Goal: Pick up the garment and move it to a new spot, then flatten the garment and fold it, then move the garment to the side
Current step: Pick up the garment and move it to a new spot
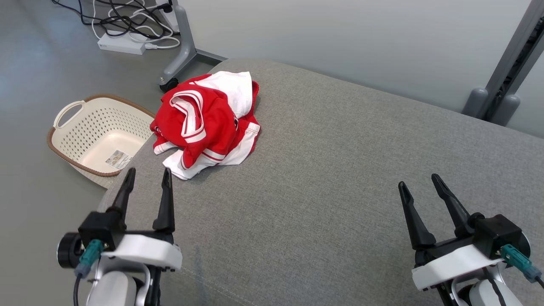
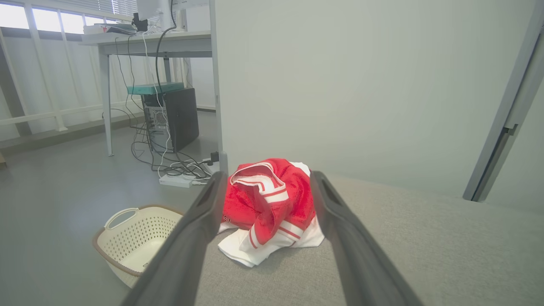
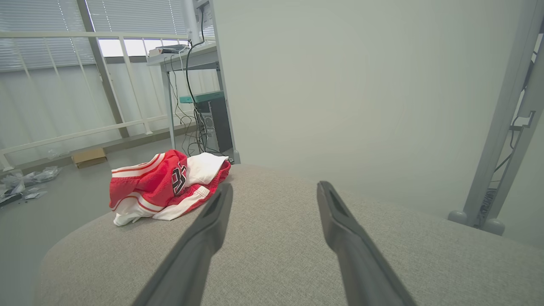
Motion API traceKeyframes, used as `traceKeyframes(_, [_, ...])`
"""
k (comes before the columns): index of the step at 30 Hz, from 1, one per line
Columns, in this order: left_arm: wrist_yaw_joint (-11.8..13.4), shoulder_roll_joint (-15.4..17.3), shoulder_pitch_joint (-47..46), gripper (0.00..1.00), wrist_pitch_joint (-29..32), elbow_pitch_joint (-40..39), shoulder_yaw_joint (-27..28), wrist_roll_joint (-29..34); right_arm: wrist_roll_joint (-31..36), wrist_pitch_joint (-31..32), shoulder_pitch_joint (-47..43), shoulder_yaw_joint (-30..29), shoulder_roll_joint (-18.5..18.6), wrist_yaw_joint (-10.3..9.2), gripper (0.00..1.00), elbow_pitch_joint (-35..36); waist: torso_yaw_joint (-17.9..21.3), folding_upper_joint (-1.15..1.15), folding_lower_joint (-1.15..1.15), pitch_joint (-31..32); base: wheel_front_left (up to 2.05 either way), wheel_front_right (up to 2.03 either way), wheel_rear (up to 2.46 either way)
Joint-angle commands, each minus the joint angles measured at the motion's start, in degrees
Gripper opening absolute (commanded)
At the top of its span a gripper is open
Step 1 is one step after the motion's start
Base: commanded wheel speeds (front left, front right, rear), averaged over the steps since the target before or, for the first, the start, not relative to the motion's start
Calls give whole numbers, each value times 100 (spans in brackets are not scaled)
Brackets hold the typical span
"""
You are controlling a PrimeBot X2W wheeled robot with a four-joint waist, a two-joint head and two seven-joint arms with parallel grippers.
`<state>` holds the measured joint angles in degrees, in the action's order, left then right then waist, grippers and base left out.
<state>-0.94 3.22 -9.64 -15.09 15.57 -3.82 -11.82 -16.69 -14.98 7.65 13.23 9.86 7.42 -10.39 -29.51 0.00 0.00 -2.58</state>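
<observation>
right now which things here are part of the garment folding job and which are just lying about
For the job: red and white garment, crumpled on the grey cushion; left gripper and right gripper, both open.
Just lying about: laundry basket; white power box with cables; computer tower.

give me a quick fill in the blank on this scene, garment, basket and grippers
The crumpled garment is red and ____.
The basket stands on the ____ beside the grey cushion.
The left gripper and the right gripper are both ____.
The garment lies nearer the ____ gripper.
Missing words: white; floor; open; left
</observation>
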Motion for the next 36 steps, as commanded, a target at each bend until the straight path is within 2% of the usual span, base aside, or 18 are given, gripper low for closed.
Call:
traceKeyframes(1, [-89, 95, -189, 100, -8, 78, 31, 58, -9, -31, -42, -10, 52, 13, 100, -6, -4, 0, 0, 5, 0, 0, 0])
traceKeyframes(4, [-232, 163, -584, 100, 27, 317, 22, -19, -9, -31, -66, 15, 50, 12, 100, 4, 2, 0, 0, -14, 0, 0, 0])
traceKeyframes(8, [-412, 290, -1236, 100, 446, 695, 120, -383, -19, -31, 56, 101, 67, 12, 100, 8, 106, 0, 0, -106, 0, 0, 0])
traceKeyframes(13, [-490, 467, -1875, 100, 874, 1101, 273, -686, -33, -31, 169, 169, 52, 12, 100, -8, 311, 0, 0, -263, 0, 0, 0])
traceKeyframes(18, [-596, 702, -2656, 100, 1364, 1712, 465, -1227, -4, -31, 373, 217, 85, 12, 100, -23, 690, 0, 0, -549, 0, 0, 0])
traceKeyframes(26, [-660, 1309, -3750, 100, 2237, 2984, 472, -1674, 27, -31, 757, 332, 135, 12, 100, -14, 1338, 0, 0, -1016, 0, 0, 0])
traceKeyframes(31, [-661, 1580, -4130, 100, 2703, 3784, 509, -1934, 29, -31, 940, 412, 159, 12, 100, -9, 1696, 0, 0, -1209, 0, 0, 0])
traceKeyframes(36, [-658, 1836, -4357, 100, 2820, 4397, 647, -2144, 37, -31, 1084, 418, 177, 12, 100, 33, 2011, 0, 0, -1421, 0, 0, 0])
